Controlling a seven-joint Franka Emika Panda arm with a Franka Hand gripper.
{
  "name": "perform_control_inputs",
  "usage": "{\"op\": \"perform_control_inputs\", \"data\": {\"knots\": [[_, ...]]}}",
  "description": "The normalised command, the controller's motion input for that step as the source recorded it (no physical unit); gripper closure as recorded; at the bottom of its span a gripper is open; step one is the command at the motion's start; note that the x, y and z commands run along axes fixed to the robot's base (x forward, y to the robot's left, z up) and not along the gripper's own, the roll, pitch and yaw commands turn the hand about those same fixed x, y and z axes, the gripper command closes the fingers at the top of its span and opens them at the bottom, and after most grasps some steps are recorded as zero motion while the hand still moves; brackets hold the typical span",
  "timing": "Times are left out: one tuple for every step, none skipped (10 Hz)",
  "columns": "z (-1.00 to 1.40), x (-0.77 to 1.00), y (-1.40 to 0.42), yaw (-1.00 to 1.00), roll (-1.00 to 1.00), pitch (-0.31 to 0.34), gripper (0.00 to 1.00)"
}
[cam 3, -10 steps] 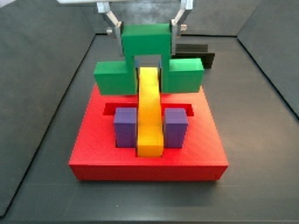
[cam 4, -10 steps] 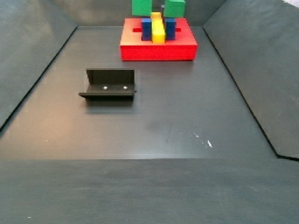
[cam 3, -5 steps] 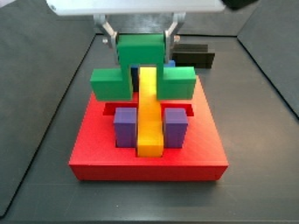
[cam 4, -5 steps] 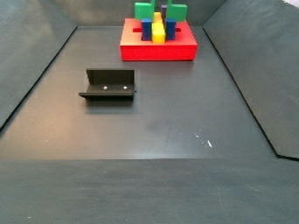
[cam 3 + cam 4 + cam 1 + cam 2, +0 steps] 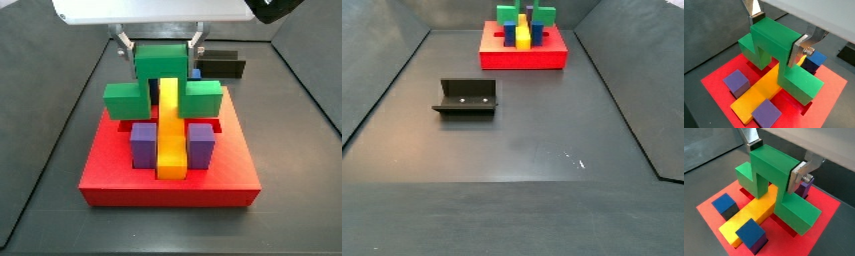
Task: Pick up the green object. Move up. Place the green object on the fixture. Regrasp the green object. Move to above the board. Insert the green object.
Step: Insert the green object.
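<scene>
Silver-fingered gripper (image 5: 777,30), jaws clamped on the matte green armed block (image 5: 774,42), straddling the long yellow bar (image 5: 757,95) over the flat red slotted board (image 5: 120,185).

The pincer (image 5: 162,42) hung over the middle of the board (image 5: 168,175), closed on the green object (image 5: 163,82), which straddled the yellow bar (image 5: 170,130). Purple blocks (image 5: 143,143) crowded both sides of the bar. The dark floor (image 5: 529,150) lay open, apart from the fixture (image 5: 466,98), well clear, seemingly unobstructed.
</scene>
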Motion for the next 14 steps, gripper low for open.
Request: {"op": "perform_control_inputs", "data": {"knots": [[-0.10,0.16,0.00,0.23,-0.06,0.000,1.00],[-0.02,0.21,0.00,0.07,-0.09,0.023,1.00],[0.00,0.25,0.00,0.00,0.00,0.061,1.00],[0.00,0.32,0.00,0.00,0.00,0.126,1.00],[0.00,0.30,0.00,-0.03,0.06,0.144,1.00],[-0.05,0.25,0.00,-0.10,0.07,0.136,1.00],[-0.12,0.18,-0.03,-0.08,0.07,0.107,1.00],[-0.13,0.15,-0.01,-0.07,0.05,0.100,1.00],[-0.14,0.12,0.00,-0.09,0.04,0.110,1.00],[-0.18,0.08,-0.01,-0.09,0.03,0.130,1.00],[-0.23,0.05,0.00,-0.11,0.00,0.117,1.00],[-0.16,0.04,0.00,-0.09,-0.06,0.051,1.00],[-0.12,0.08,0.00,-0.06,-0.08,0.043,1.00],[-0.12,0.09,0.00,-0.06,-0.08,0.046,1.00]]}}
